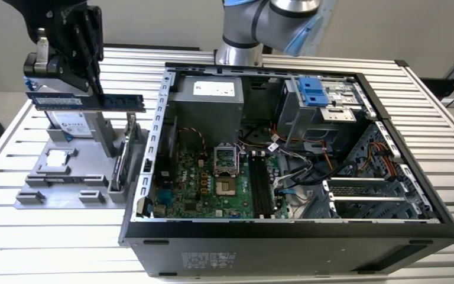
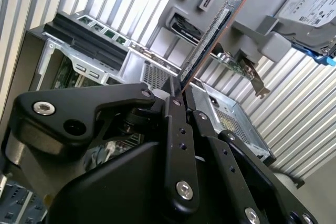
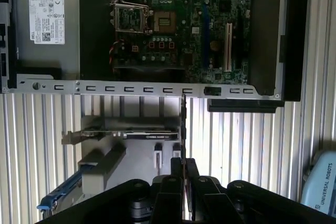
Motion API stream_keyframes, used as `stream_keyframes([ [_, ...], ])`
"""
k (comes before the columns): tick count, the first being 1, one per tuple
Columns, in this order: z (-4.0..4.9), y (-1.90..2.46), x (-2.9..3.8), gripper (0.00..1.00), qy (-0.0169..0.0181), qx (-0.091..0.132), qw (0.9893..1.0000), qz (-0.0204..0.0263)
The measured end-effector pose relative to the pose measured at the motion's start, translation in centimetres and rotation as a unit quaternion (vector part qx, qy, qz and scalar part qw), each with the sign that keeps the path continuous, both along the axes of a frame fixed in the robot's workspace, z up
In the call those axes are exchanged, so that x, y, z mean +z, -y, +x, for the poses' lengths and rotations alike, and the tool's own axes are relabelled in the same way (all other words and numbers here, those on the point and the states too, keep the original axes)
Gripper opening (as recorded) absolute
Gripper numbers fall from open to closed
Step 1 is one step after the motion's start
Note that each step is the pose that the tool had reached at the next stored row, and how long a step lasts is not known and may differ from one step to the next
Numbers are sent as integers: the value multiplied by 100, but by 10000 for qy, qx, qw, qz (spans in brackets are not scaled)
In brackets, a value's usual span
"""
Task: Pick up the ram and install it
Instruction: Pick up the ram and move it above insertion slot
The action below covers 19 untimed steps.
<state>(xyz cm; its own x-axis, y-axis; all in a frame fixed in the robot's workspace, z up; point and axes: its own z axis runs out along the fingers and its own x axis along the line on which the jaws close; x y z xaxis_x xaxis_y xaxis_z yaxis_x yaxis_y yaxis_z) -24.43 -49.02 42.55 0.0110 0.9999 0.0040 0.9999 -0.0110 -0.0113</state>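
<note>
Now your gripper [image 1: 94, 92] pinches the ram [image 1: 120, 103] between closed fingers, stick level across their tips, above the worktop's gray fixture [image 1: 47, 181].

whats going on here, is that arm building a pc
A single robot arm's gripper has its fingers shut on the ram, holding it level above the grey parts holder at the exterior view's left. The open computer case sits beside it, and the ram is not in the motherboard's slots yet.
</note>
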Motion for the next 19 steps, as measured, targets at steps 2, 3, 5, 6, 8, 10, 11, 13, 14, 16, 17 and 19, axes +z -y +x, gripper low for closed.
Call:
stream_keyframes([
  [2,27,0,0,0,0,0,10000,0],
  [3,43,0,0,0,0,0,10000,0],
  [5,69,0,0,0,0,0,10000,0],
  [6,82,0,0,0,0,0,10000,0],
  [8,109,0,0,0,0,0,10000,0],
  [10,135,0,0,0,0,0,10000,0],
  [11,147,0,0,0,0,0,10000,0],
  [13,172,0,0,0,0,0,10000,0],
  [14,186,0,0,0,0,0,10000,0],
  [16,212,0,0,0,0,0,10000,0],
  [17,225,0,0,0,0,0,10000,0],
  [19,252,0,0,0,0,0,10000,0],
])
